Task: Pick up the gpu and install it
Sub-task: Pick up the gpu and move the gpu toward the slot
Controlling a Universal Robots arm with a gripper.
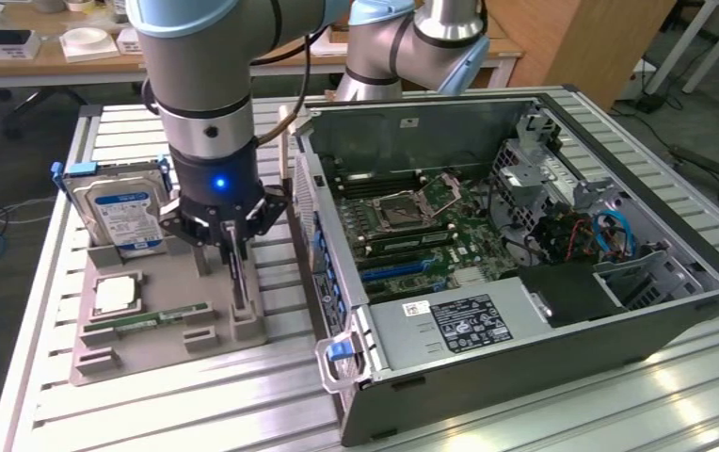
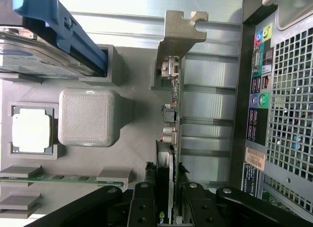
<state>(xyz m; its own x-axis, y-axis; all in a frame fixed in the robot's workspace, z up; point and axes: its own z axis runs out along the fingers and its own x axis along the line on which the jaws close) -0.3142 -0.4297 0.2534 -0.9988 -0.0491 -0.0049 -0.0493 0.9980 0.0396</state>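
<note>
The gpu stands on edge in a slot of the grey holder tray, its pale metal bracket at the end away from me. My gripper reaches down over the card's near end, one black finger against each face, shut on it. In the exterior view the gripper sits low over the tray, just beside the open computer case. The gpu shows as a thin dark strip below the fingers, still seated in its slot.
On the same tray stand a blue-labelled hard drive, a processor chip and a green memory stick. The case's rear port panel runs close along the card. The motherboard lies exposed inside the case.
</note>
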